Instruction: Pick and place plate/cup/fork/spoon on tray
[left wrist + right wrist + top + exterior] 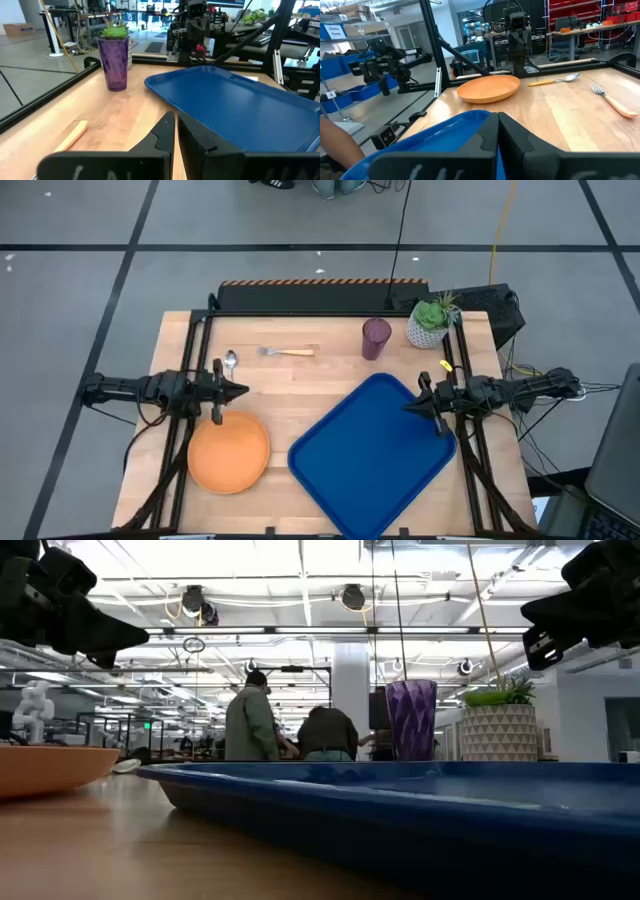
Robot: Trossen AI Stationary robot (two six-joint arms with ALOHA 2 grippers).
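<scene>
While both arms are hovering above the table, the left gripper (243,390) is hanging over the wood just above the plate (228,452), its fingers closed together and holding nothing. The spoon (230,361) is lying just beyond it, the fork (286,352) further right, then the cup (376,338) standing upright near the far edge. The tray (372,448) is sitting empty, angled. The right gripper (408,406) is hovering over its right corner, fingers pressed together, carrying nothing.
</scene>
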